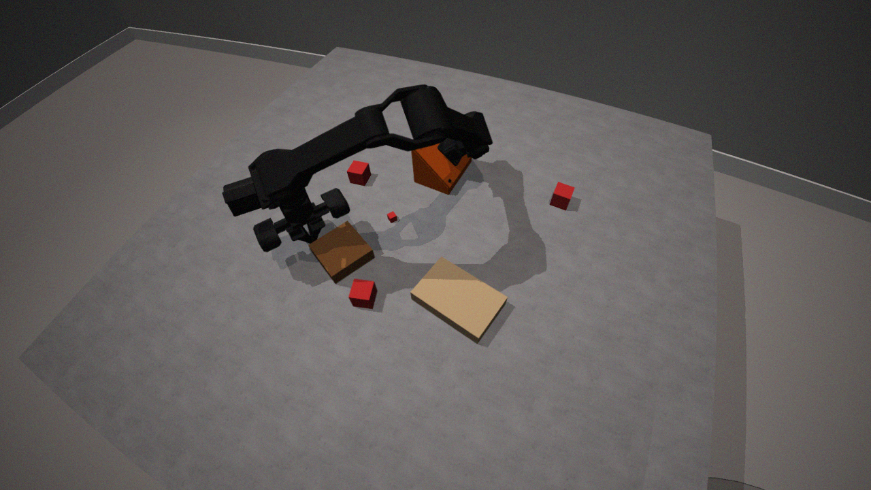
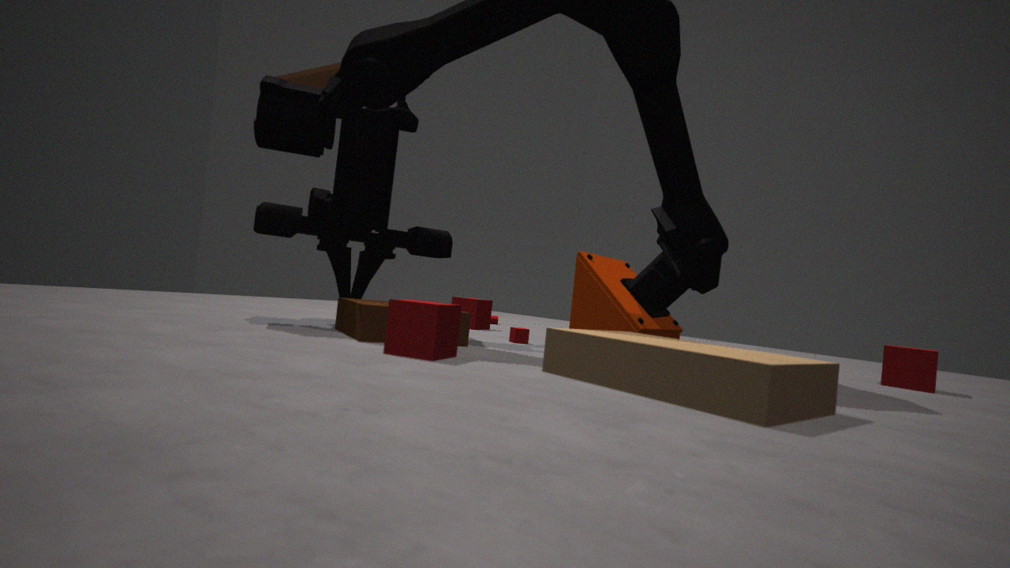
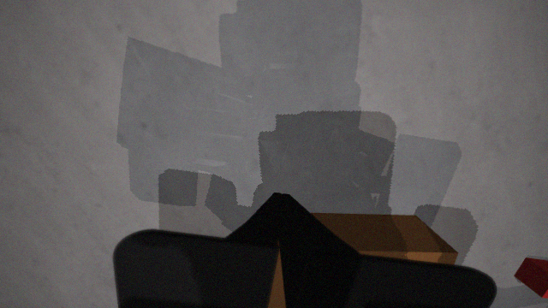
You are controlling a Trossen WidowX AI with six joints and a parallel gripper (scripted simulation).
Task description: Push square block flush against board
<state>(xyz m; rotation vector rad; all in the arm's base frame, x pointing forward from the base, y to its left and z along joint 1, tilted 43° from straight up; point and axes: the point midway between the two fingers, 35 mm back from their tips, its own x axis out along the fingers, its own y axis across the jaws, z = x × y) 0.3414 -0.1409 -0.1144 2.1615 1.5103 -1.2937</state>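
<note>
The square brown block lies flat on the table. The pale board lies flat to its right in the top view, with a wide gap between them. My gripper is shut and empty. It points down at the block's left corner in the top view, on the side away from the board. The fingertips are right by the block; whether they touch it, I cannot tell. The fingers and gripper body hide part of the block in the wrist view.
A red cube sits very close to the block's near side. Another red cube and a tiny one lie behind. A third large red cube stands far right. The orange base is behind the board.
</note>
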